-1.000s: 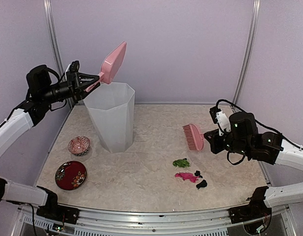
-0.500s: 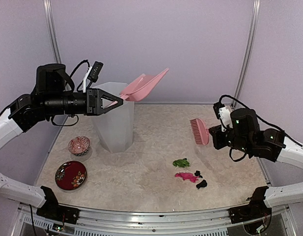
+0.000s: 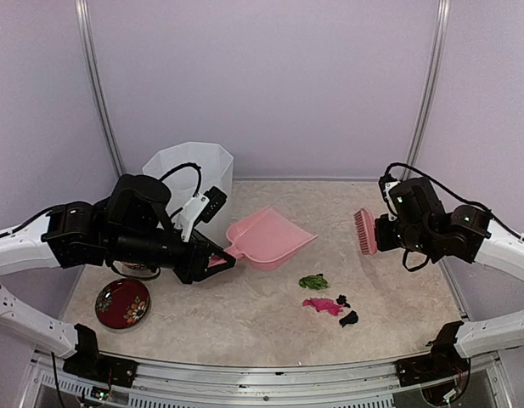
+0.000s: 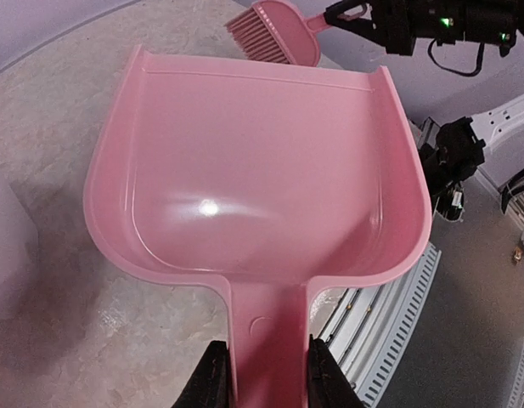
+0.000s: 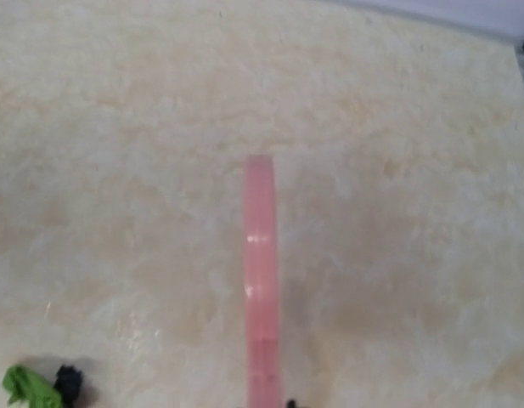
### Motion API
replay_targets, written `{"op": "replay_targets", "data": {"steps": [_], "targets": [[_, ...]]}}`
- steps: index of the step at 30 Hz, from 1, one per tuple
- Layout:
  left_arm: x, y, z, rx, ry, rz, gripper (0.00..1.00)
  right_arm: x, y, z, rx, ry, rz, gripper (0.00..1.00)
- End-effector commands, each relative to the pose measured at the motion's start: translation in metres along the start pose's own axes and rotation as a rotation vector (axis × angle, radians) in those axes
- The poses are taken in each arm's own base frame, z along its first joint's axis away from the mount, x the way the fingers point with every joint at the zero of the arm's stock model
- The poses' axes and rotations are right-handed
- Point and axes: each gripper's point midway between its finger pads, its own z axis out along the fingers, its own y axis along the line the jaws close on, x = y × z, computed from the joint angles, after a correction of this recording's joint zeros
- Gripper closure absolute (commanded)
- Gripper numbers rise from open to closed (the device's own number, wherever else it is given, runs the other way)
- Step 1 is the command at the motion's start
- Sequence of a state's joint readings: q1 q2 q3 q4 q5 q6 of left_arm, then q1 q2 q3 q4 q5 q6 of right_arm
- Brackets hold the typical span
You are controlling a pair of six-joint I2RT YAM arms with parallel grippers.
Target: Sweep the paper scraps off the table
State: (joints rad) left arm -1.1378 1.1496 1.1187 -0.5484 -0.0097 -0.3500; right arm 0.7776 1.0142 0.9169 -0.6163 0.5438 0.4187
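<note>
The paper scraps lie on the table [image 3: 245, 323] right of centre: a green one [image 3: 312, 281], a magenta one [image 3: 323, 305] and black ones [image 3: 348, 318]. My left gripper [image 3: 221, 259] is shut on the handle of the pink dustpan [image 3: 270, 238], held well above the table left of the scraps; the pan [image 4: 253, 170] looks empty in the left wrist view, with the gripper [image 4: 266, 382] around its handle. My right gripper [image 3: 382, 234] holds the pink brush [image 3: 363, 231] above and right of the scraps. The right wrist view shows the brush [image 5: 260, 280] edge-on, with green [image 5: 28, 387] and black [image 5: 68, 378] scraps at the lower left.
A tall white bin [image 3: 189, 170] stands at the back left, behind my left arm. A dark red patterned dish [image 3: 122, 302] sits at the near left. Lilac walls and metal posts close the back and sides.
My left arm has swung the dustpan down from over the bin to well above the table, left of the scraps. My right gripper has turned the brush edge-on and shifted it slightly right.
</note>
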Motion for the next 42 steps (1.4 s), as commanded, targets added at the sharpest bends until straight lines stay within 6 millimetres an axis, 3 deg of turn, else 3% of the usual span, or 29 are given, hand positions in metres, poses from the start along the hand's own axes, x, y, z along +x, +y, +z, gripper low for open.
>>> {"op": "replay_targets", "data": {"steps": [1, 8, 13, 20, 28, 33, 42], "targets": [[0.027, 0.007, 0.018, -0.075, 0.058, 0.059, 1.00, 0.016, 0.002, -0.003, -0.009, 0.153, 0.055, 1.00], [0.068, 0.012, 0.040, -0.105, 0.177, 0.085, 1.00, 0.044, 0.000, -0.012, 0.018, 0.351, 0.042, 1.00], [0.078, 0.017, 0.045, -0.123, 0.192, 0.079, 1.00, 0.069, -0.008, -0.025, 0.055, 0.508, 0.024, 1.00], [0.079, 0.022, 0.046, -0.137, 0.172, 0.080, 1.00, 0.110, -0.001, -0.034, 0.043, 0.704, 0.042, 1.00], [0.089, 0.025, 0.049, -0.136, 0.178, 0.084, 1.00, 0.133, 0.039, -0.021, -0.072, 0.780, 0.102, 1.00], [0.096, 0.019, 0.053, -0.098, 0.186, 0.090, 1.00, 0.129, 0.070, -0.001, -0.153, 0.768, 0.137, 1.00], [0.124, 0.008, 0.062, -0.070, 0.260, 0.115, 1.00, 0.090, 0.112, 0.026, -0.250, 0.669, 0.151, 1.00]]}}
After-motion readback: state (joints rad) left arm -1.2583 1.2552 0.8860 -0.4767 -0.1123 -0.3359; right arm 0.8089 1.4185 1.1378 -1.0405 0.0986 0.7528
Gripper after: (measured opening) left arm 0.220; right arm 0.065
